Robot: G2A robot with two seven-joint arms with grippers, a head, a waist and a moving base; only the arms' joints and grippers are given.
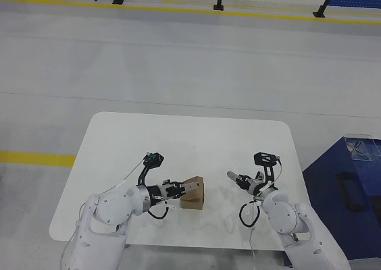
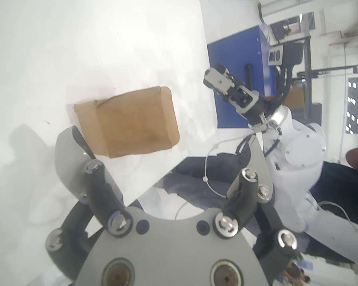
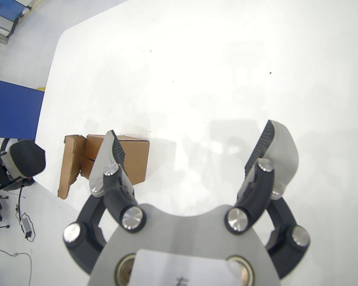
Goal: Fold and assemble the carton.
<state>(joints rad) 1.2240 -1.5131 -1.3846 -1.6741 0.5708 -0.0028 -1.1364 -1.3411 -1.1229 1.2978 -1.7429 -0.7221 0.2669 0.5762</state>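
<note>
One small carton [image 1: 192,192] of brown cardboard sits on the white, round-cornered tabletop [image 1: 177,142] in the top view. The tabletop's edge on the robot's side runs near the carton, and a broad stretch of smooth white surface lies beyond it. The left claw [image 1: 177,190] is just beside the carton on one side. The right claw [image 1: 234,177] is apart from the carton on the other side, with a strip of tabletop between them. A blue cabinet [image 1: 359,202] stands off the tabletop, well past the right claw from the carton.

In the left wrist view the carton [image 2: 131,123] shows a matte, creased face with rounded corners and a fold line down one end. The left claw [image 2: 163,138] is spread wide and holds nothing. One grey finger [image 2: 74,138] has its ribbed tip at the carton's corner, though I cannot tell whether it touches. The other finger is out past the tabletop's edge. Beyond the carton, the right claw [image 2: 217,80] hangs near the tabletop's rounded corner.

In the right wrist view the right claw [image 3: 191,129] is also spread wide, holding nothing, its dark ribbed pads [image 3: 258,147] facing inward. The carton [image 3: 137,159] stands as a boxy shape with crisp corners, partly behind one finger. A loose flap [image 3: 70,162] with an uneven edge leans away from it, close to the tabletop's [image 3: 197,46] edge. The glossy white surface runs wide on the carton's other sides.
</note>
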